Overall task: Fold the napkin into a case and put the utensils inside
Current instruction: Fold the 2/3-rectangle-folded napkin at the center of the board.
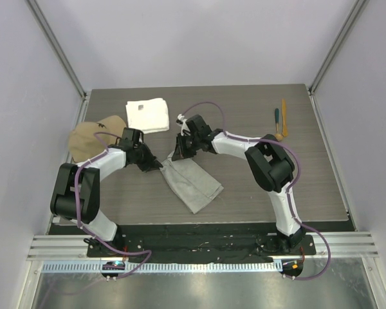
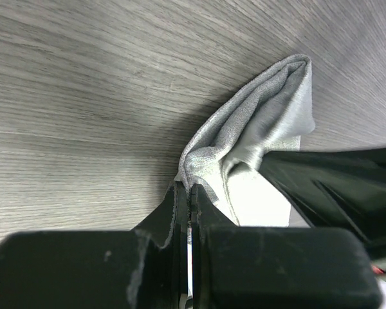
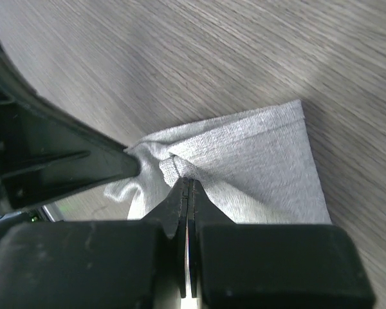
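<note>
Left gripper [image 1: 157,166], right gripper [image 1: 178,154] pinch napkin [image 1: 196,183] (elbows out).

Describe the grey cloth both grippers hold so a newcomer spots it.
On the dark wood-grain table, look centre, where the left gripper and right gripper converge. The thin light-grey folded napkin lies there, pinched by both; the thick white square towel is smaller.

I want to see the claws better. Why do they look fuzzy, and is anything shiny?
Left wrist view: the left claw sits very near the lens and blurs; the napkin is sharp. Right wrist view: same for the right claw. Top external view: sharp, with glare on the metal plate at the bottom.
</note>
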Robot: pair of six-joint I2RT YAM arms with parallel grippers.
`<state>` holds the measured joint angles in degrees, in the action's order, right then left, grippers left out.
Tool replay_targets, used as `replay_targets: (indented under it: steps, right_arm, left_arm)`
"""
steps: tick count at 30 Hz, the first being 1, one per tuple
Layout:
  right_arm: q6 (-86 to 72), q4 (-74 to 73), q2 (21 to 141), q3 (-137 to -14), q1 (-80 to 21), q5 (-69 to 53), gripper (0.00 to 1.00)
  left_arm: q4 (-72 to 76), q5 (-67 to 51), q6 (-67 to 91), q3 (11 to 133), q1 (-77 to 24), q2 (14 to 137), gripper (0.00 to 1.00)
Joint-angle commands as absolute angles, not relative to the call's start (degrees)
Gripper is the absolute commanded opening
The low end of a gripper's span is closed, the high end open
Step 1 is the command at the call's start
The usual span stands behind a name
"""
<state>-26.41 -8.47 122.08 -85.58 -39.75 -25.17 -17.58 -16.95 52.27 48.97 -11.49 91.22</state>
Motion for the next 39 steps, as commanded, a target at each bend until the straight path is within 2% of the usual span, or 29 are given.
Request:
replay_targets:
  steps: [1,15,21,26,39]
  right_arm:
    - [-28.6,-4.2,126.3,-86.7,-40.7,-24.0,0.01]
    - [-34.3,-3.3,128.1,-85.6,-41.8,-21.0,0.01]
    - [-42.6,5.4,126.6,-80.4,-41.8,-24.7,0.01]
    - [-42.3,4.1,124.6,-81.9,-40.2,-28.6,0.01]
    - [-32.8,-6.4,119.3,-84.1,-36.9,-27.3,0.01]
  left_arm:
    - [-16.0,-19.4,51.6,49.8,-11.1,89.3,0.00]
    - [-7.4,-24.1,56.9,53.9,-12.7,92.8,0.00]
    - [-7.2,-22.2,58.5,58.3,-13.7,97.4,0.00]
    - [-8.2,-20.8,57.9,58.5,-13.7,98.6,0.00]
    - [-10.9,-19.0,56.4,58.1,-13.6,97.6,0.00]
